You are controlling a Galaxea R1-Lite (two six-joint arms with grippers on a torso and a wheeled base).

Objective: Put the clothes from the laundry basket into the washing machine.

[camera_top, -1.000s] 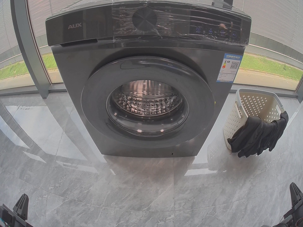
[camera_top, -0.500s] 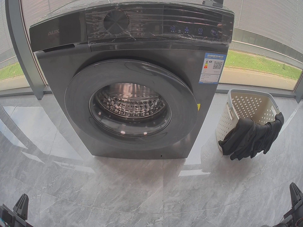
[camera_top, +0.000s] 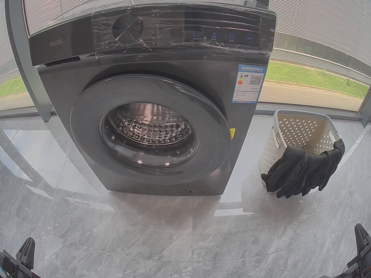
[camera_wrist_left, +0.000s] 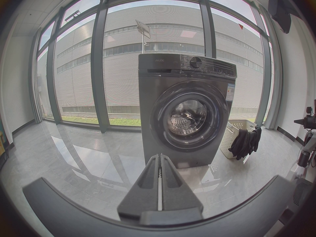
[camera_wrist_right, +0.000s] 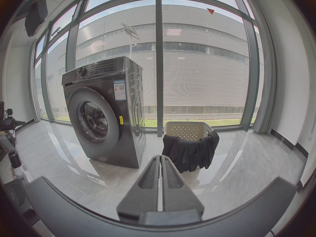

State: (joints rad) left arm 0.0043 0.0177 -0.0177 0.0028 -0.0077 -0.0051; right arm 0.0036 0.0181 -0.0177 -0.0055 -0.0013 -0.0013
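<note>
Camera rightward — black cloth (camera_top: 301,170) over perforated basket (camera_top: 305,130)

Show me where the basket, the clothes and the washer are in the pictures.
basket (camera_top: 269,153): head view, on its perforated wall facing the washer.
clothes (camera_top: 301,170): head view, on the black fabric hanging over the rim.
washer (camera_top: 208,136): head view, on the grey door ring.

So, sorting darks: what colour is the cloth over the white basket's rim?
Draped cloth is black; clearest in right wrist view.
</note>
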